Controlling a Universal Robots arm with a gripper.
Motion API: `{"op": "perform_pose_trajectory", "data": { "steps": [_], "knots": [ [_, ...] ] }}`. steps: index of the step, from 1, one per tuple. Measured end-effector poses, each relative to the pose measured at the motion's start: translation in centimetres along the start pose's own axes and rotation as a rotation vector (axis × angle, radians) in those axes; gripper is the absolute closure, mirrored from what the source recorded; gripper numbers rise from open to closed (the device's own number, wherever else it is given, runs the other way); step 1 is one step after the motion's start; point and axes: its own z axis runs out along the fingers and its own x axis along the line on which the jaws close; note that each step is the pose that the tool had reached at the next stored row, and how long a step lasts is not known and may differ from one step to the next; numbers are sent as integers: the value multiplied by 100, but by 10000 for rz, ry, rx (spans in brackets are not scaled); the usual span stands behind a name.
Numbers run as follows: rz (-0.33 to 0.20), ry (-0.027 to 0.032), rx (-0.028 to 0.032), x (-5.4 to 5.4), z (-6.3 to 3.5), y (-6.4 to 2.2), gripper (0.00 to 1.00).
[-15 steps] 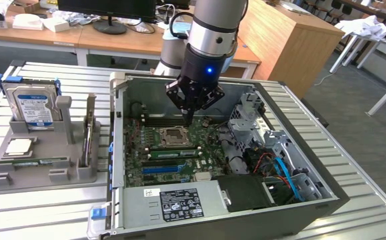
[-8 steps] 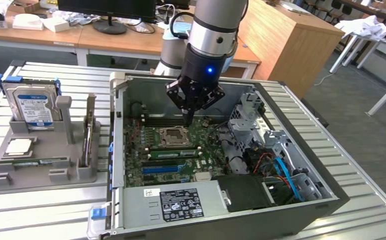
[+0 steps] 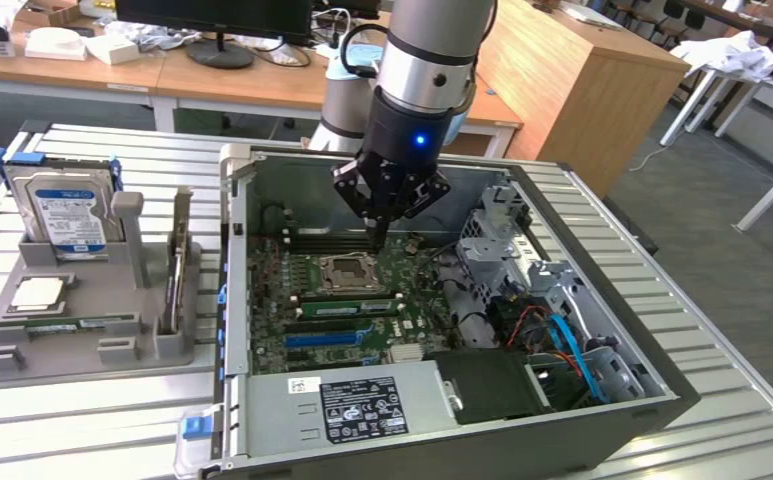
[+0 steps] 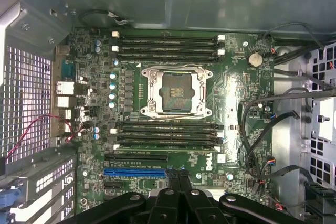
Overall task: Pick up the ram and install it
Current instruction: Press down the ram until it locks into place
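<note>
Handling comes first: the ram [image 3: 73, 322] looks like a thin, stiff, light board, likely fragile at its chips and contact edge. It is best taken by its two long flat faces near the middle, or by the short ends, and kept straight rather than bent. It shows as a long, narrow green strip with small dark parts along it. It lies flat in a groove at the near side of the grey holder [image 3: 146, 345], on the desk [image 3: 93, 420] at the exterior view's left. A blue-labelled hard drive [image 3: 66, 215] stands at the holder's far end, and a square silver chip [image 3: 37, 293] lies between the two.

Well apart from the ram, at the exterior view's right of the holder, sits the open computer case [image 3: 600, 415]. The end effector [image 3: 378, 238] hangs inside it, pointing down at the motherboard [image 3: 420, 255] just beyond the far edge of the processor socket [image 3: 353, 272]. Its fingers are pressed together with nothing between them. The wrist view looks straight down past the closed tips of the end effector [image 4: 178, 179] onto the socket [image 4: 176, 92]. Dark memory slots [image 4: 165, 45] run in rows on both sides of the socket, and all but one on the near side, which holds a green memory stick, look empty. Judging by this, the ram has not yet been picked up.
</note>
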Motion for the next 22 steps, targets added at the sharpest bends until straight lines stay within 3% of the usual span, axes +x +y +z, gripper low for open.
{"op": "perform_pose_trajectory", "data": {
  "steps": [18, 20, 22],
  "knots": [
    [-1, 0, 0, -9, 0, 1, 90],
    [-1, 0, 1, -10, -48, 3, 90],
    [-1, 0, 0, -10, -161, 6, 90]
  ]
}}
